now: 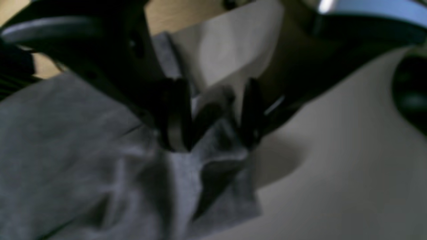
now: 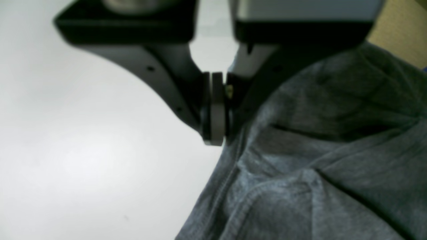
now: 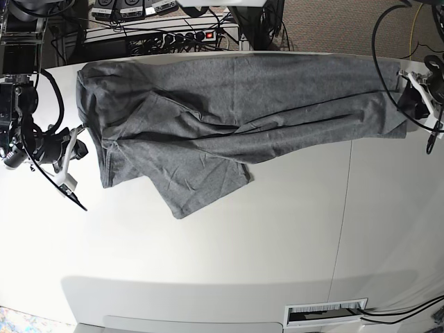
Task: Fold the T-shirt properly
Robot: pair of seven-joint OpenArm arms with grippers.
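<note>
The heather-grey T-shirt [image 3: 229, 104] lies stretched sideways along the far part of the white table [image 3: 243, 250], with one sleeve [image 3: 201, 184] folded toward the front. My left gripper [image 3: 411, 104] is at the shirt's right end. In the left wrist view the left gripper [image 1: 211, 133] is part open around a bunched fold of the shirt [image 1: 66, 150], and a corner hangs below it. My right gripper [image 3: 78, 135] is at the shirt's left edge. In the right wrist view the right gripper [image 2: 218, 133] has its pads together, and the shirt's [image 2: 317, 160] edge lies beyond them.
A power strip and cables [image 3: 187, 35] lie behind the table's far edge. A labelled slot [image 3: 326, 313] sits at the front edge. Bare white tabletop fills the front half. The right arm's cables [image 3: 66, 187] trail at the left.
</note>
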